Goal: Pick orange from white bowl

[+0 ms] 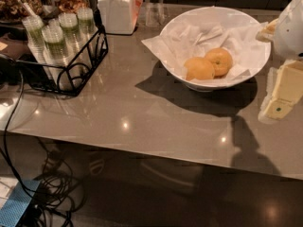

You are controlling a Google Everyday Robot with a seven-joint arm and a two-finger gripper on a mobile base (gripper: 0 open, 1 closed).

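The white bowl point(246, 65), wide and lined with crumpled white paper, stands at the back right of the grey counter. Two fruits lie in it, touching. The orange point(219, 60) is the deeper-coloured round one with a stem dimple, on the right. A paler, yellower oval fruit point(199, 68) lies at its left front. My gripper point(278, 105) hangs at the right edge of the view, just right of the bowl's rim and apart from the orange. The white arm housing point(289, 27) sits above it and hides part of the rim.
A black wire rack point(71, 65) holding several plastic cups stands at the left. A white square jar point(117, 11) stands at the back. Cables point(14, 122) hang off the counter's left front edge to the floor.
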